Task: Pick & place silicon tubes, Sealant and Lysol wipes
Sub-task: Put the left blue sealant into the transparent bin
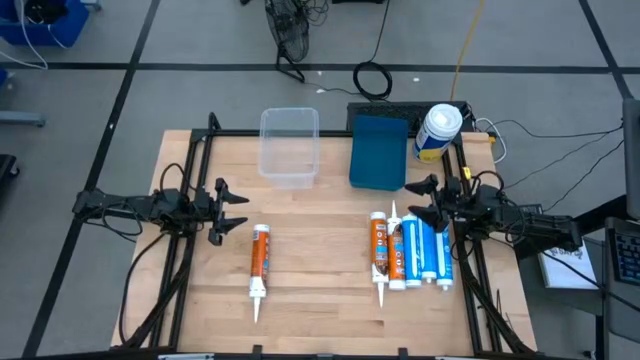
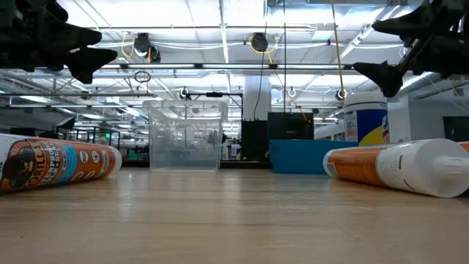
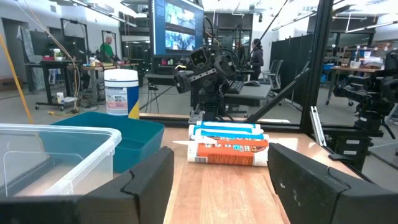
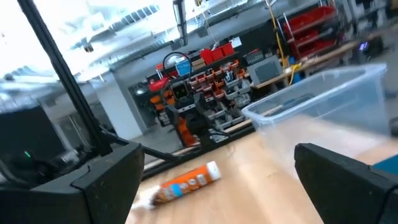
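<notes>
Nearest me on the bench (image 1: 320,310), a lone orange tube (image 1: 259,258) lies flat just inside my left pincer (image 1: 228,210), which hovers part open and empty. To the right a packed row of tubes (image 1: 410,250), orange and blue-white, lies side by side under my right pincer (image 1: 425,200), spread wide with nothing in it. These tubes look stiff and light but round, so I judge they could roll; I'd take them mid-barrel. Farther back stand a clear bin (image 1: 289,145) and a blue bin (image 1: 379,151), both apparently empty. The Lysol wipes (image 1: 437,131) stand upright at the far right corner, fat and probably slick; grip below the lid.
</notes>
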Tool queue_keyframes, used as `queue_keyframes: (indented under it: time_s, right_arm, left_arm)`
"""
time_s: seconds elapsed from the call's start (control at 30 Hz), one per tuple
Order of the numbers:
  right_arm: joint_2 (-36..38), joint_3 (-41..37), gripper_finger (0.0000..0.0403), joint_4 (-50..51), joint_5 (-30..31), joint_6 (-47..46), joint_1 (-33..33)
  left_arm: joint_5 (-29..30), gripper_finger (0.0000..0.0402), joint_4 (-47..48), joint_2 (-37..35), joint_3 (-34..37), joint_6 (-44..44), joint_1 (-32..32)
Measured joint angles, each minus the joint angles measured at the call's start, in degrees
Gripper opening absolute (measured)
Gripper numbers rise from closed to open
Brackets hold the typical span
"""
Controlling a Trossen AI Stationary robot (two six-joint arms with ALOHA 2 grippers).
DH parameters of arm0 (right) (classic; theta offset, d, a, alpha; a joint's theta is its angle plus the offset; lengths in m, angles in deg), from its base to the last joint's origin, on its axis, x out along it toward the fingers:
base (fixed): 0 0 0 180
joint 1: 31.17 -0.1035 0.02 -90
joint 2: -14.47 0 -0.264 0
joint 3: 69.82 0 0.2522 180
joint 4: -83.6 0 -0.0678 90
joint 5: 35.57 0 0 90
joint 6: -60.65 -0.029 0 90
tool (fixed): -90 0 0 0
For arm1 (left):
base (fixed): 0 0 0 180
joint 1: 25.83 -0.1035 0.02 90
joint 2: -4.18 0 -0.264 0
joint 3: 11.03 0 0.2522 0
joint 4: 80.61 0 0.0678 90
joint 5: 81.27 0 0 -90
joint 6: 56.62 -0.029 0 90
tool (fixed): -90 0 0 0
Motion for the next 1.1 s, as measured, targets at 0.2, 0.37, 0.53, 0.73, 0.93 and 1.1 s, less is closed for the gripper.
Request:
queue_keyframes:
  time_s: [0.2, 0.37, 0.53, 0.73, 0.93, 1.1]
  right_arm:
    - [0.0, 0.0, 0.0391, -0.3, 2.9, -10.8, 0.0]
    - [0.0, 0.0, 0.0391, -0.3, 2.9, -11.1, 0.0]
    - [-0.2, 0.0, 0.0391, -0.3, 6.2, -8.1, 0.0]
    - [-2.8, 0.0, 0.0391, -3.6, 2.3, -5.7, -0.2]
    - [-16.3, 5.7, 0.0391, -2.6, -0.4, -4.3, -3.6]
    - [-34.3, 23.8, 0.0391, 23.9, 5.5, -2.4, -6.7]
  left_arm:
    - [0.0, 0.0255, 0.0, 0.0, 0.0, 0.0, 0.0]
    - [0.0, 0.0255, 0.0, 0.0, 0.0, 0.0, 0.0]
    - [0.0, 0.0255, 0.0, 0.0, 0.0, 0.0, 0.0]
    - [0.0, 0.0255, 0.0, 0.0, 0.0, 0.0, 0.0]
    - [0.0, 0.0255, 0.0, 0.0, 0.0, 0.0, 0.0]
    - [0.0, 0.0255, 0.0, 0.0, 0.0, 0.0, 0.0]
